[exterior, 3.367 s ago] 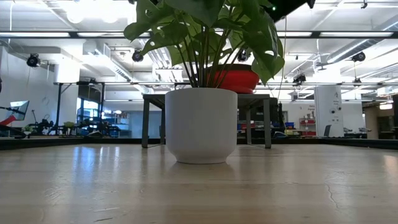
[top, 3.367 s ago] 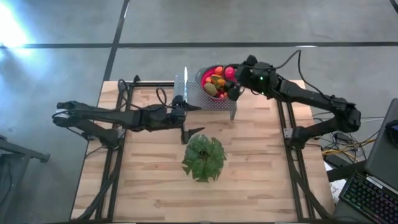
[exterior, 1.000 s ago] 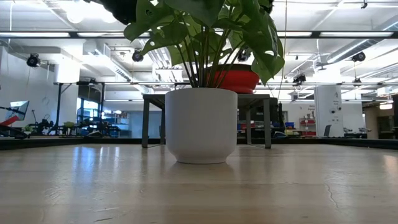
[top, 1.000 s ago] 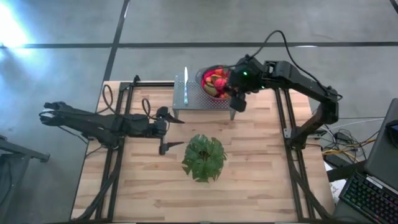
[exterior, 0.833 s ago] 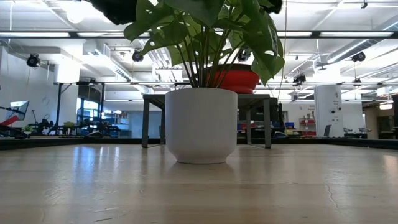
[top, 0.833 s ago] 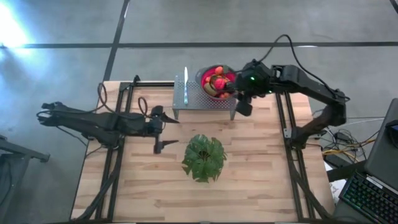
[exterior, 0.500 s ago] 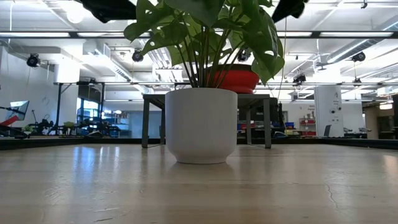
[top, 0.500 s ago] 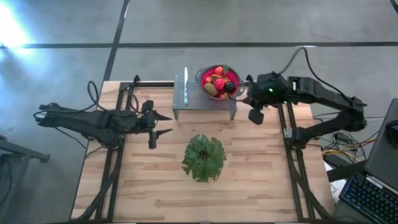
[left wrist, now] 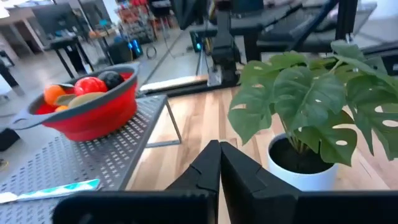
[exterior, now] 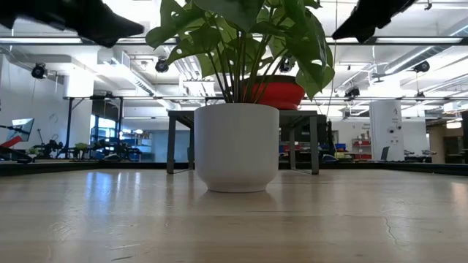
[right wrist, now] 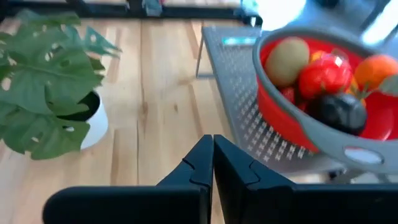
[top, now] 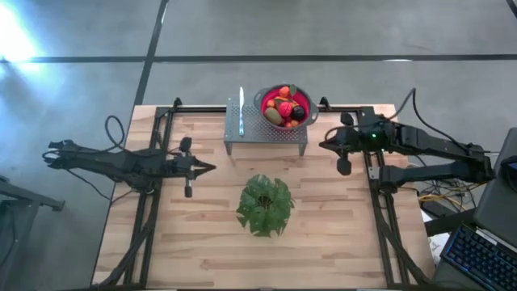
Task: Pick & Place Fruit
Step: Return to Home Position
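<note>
The fruit [top: 281, 107], small red, orange, olive and dark purple pieces, lies piled in a red colander bowl [top: 296, 98] that stands on a perforated metal stand [top: 258, 131] at the table's far middle. The right wrist view shows the fruit [right wrist: 317, 78] close, the left wrist view shows the fruit [left wrist: 87, 87] farther off. My left gripper [top: 212, 167] hovers left of the stand, shut and empty, its fingers [left wrist: 208, 167] pressed together. My right gripper [top: 323, 145] hovers right of the stand, also shut and empty, as its wrist view [right wrist: 212, 163] shows.
A green leafy plant [top: 265, 204] in a white pot [exterior: 236, 146] stands at the table's middle, nearer than the stand and between both arms. A bright strip [top: 241, 111] lies on the stand's left end. Bare wood shows along the near edge [top: 266, 271].
My right gripper has drawn back from over the bowl toward the table's right edge. My left gripper has drawn back from the stand toward the left edge, and its widely spread fingers have shut. The bowl has stayed where it was, but some fruit in it has shifted.
</note>
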